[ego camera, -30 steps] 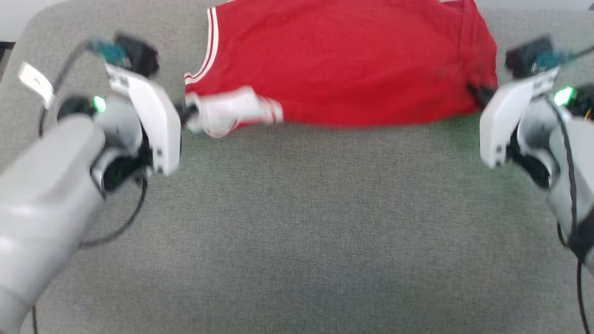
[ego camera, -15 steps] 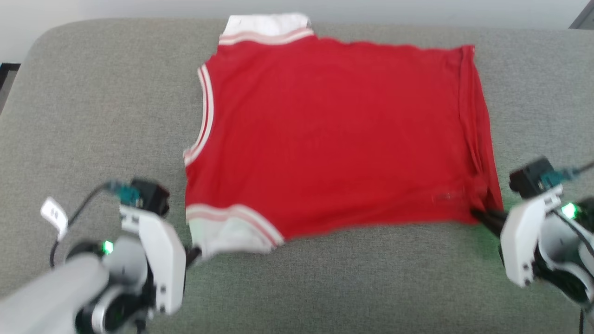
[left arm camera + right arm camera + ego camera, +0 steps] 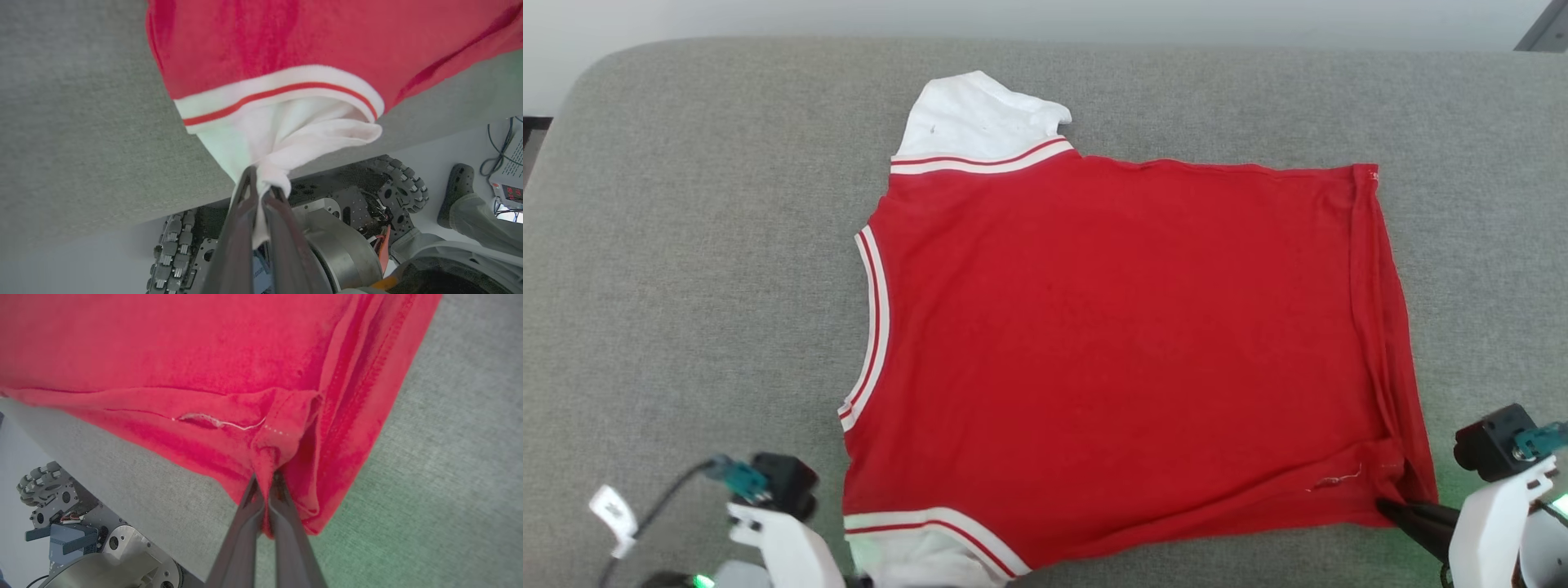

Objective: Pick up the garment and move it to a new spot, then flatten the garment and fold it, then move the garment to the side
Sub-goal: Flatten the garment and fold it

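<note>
To flatten well, both pinches should pull evenly and low toward the near edge of the grey pad [image 3: 686, 245], then release together. The left gripper [image 3: 261, 183] is clamped on the white sleeve [image 3: 286, 134], and the right gripper [image 3: 265, 477] on the red hem corner [image 3: 282, 428] (bunched there). The garment [image 3: 1119, 343] lies spread mid-pad, red with striped trim.

Garment [image 3: 1111, 351] flat on padded surface [image 3: 686, 245], neckline [image 3: 872, 327] leftward.

text: none legible | device display [image 3: 508, 191]: red digits, too blurred to read
</note>
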Available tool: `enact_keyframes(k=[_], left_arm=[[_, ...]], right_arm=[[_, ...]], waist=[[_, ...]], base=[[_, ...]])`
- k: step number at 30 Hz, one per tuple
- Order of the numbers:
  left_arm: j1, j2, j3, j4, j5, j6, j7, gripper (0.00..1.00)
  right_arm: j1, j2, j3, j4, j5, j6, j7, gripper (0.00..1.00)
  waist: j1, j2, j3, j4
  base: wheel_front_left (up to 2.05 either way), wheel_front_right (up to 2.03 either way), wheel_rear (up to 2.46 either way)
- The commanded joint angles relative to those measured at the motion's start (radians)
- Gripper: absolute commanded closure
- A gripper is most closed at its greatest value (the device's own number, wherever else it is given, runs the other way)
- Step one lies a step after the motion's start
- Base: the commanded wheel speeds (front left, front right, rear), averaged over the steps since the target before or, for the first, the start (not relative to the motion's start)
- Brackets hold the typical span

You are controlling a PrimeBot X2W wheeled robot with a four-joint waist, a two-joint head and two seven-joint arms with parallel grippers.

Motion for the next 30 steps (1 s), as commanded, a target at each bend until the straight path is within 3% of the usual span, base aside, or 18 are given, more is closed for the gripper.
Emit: enact_keyframes(k=[1,8,12,19,30], left_arm=[[-0.004,0.015,0.012,-0.003,-0.003,0.008,-0.007,1.00],[-0.127,0.087,0.088,-0.039,0.065,0.019,-0.008,1.00],[-0.231,0.104,0.125,-0.022,0.112,-0.005,0.021,1.00],[-0.431,-0.001,0.134,0.169,0.187,-0.128,0.098,1.00],[-0.560,-0.245,0.081,0.658,0.194,-0.322,0.142,1.00]], right_arm=[[0.018,0.011,-0.013,-0.012,-0.008,0.000,0.004,1.00],[0.033,0.100,-0.152,-0.112,-0.071,0.000,0.032,1.00],[-0.009,0.150,-0.212,-0.157,-0.120,0.000,0.060,1.00],[-0.175,0.237,-0.248,-0.096,-0.205,-0.001,0.081,1.00],[-0.389,0.332,-0.163,0.202,-0.257,-0.001,0.073,1.00]], waist=[[0.0000,-0.0001,0.002,-0.001],[0.0000,-0.0001,0.016,-0.021],[0.0000,-0.0001,0.028,-0.039],[0.0000,-0.0001,0.071,-0.061],[0.0000,-0.0001,0.121,-0.081]], base=[[0.00,0.00,0.00],[0.00,0.00,0.00],[0.00,0.00,0.00],[0.00,0.00,0.00],[0.00,0.00,0.00]])
